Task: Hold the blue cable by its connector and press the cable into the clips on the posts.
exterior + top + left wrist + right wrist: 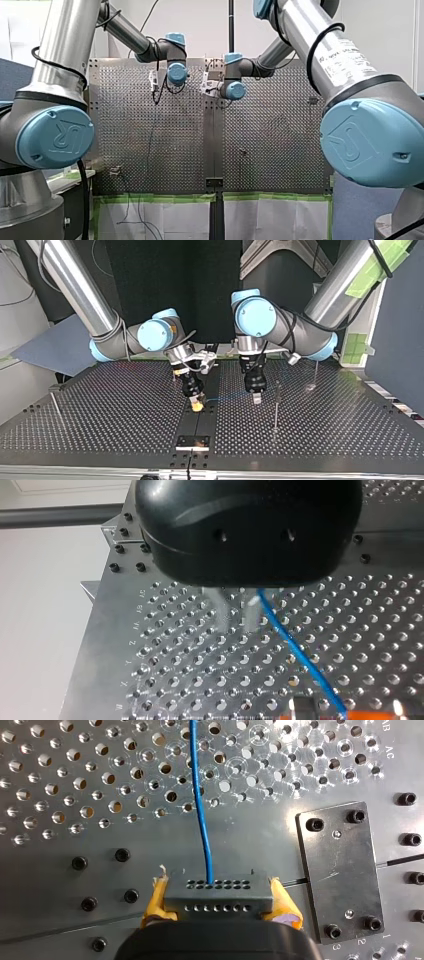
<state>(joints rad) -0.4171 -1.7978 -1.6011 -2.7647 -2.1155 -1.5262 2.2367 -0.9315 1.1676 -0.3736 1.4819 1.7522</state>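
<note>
Blue cable [201, 820] runs from the dark connector [216, 889], which is clamped between the yellow-padded jaws of my right gripper [221, 901]. It crosses the perforated worktop [60, 885] to my left gripper [235, 614], whose metal jaws stand narrowly apart, the cable passing against one.

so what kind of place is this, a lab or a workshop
Probably a robotics lab test bench: a perforated metal table with thin posts standing on it, and green tape along its edge.
</note>
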